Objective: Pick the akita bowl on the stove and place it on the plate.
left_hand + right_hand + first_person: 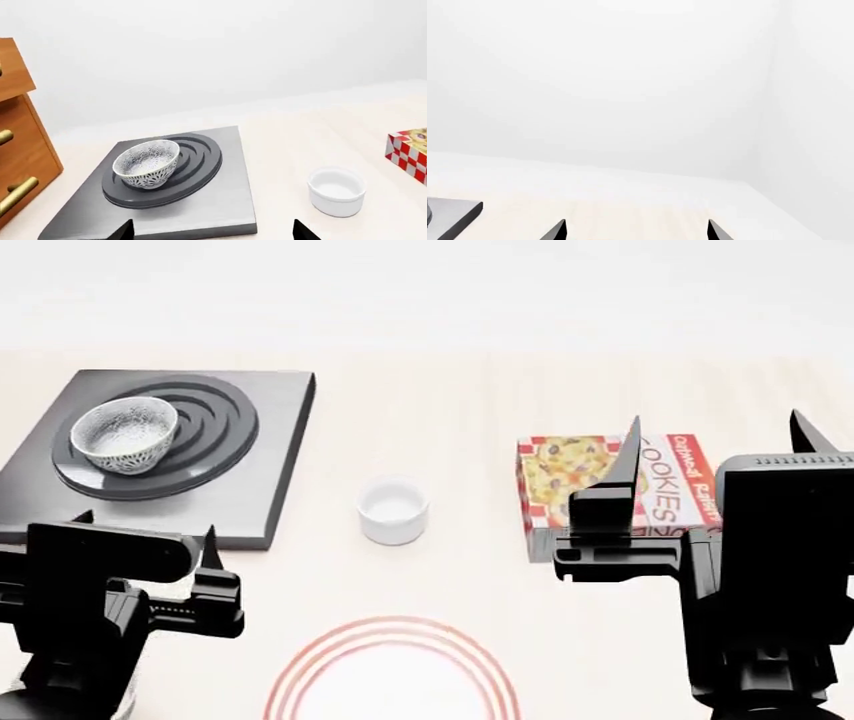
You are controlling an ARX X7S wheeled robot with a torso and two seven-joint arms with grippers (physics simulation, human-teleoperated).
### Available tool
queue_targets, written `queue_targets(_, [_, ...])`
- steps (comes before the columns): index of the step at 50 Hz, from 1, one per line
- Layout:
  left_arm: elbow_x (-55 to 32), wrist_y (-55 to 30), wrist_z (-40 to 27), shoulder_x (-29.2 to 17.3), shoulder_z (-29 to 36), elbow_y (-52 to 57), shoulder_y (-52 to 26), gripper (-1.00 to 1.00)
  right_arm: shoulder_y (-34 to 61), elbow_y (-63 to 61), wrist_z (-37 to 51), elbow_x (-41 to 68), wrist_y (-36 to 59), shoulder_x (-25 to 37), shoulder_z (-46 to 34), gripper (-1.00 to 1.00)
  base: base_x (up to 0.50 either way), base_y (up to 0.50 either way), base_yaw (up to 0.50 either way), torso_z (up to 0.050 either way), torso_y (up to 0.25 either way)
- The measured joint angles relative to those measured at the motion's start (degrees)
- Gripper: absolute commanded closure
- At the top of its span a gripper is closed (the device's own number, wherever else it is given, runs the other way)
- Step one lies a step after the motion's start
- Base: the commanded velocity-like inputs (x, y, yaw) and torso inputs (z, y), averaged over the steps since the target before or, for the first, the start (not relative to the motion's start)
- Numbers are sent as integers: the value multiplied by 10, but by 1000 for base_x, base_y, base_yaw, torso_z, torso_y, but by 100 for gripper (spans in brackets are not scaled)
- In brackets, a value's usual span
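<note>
- Left wrist view: the small round akita bowl (147, 163) with the fine black-and-white mesh outside and pale inside sits upright on the black concentric burner rings of the flat dark grey square stove (200, 210). A plain white straight-sided cup (336, 191) stands on the pale table (313, 135) just beside the stove. A wooden drawer unit with brass handles (20, 150) stands at the stove's other side, and a corner of a red-and-white checked box (408, 152) shows. The left gripper (212, 231) shows only two dark fingertips, spread wide with nothing between them.
- Head view: the bowl rests on the stove at far left. The cup stands between the stove and the checked cookie box. The round white plate with thin red rings (391, 675) lies near the robot, well apart from the bowl, bare. The left gripper hangs near the stove's near edge, released. The right gripper (714, 455) points upward before the cookie box, fingers parted, grasping nothing.
- Right wrist view: two separated dark fingertips face a white wall; a corner of the stove shows.
</note>
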Motion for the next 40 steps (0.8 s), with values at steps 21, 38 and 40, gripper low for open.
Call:
queue_targets(21, [-4,-1,-3,-3,3,3,-1,-100,2,-5,5,5,7,2,-1,-100,271,-33,0,0,0])
queue_targets(38, [-6,0,-5,-5,6,3,-1,-100,0,0,6,7,-1,4,-1,-100,271,-33,0,0,1])
queue_targets(40, [-6,1,-5,-5,7,3,-1,-100,-1,1,6,8,-2,4,-1,-100,273,-31,0,0,0])
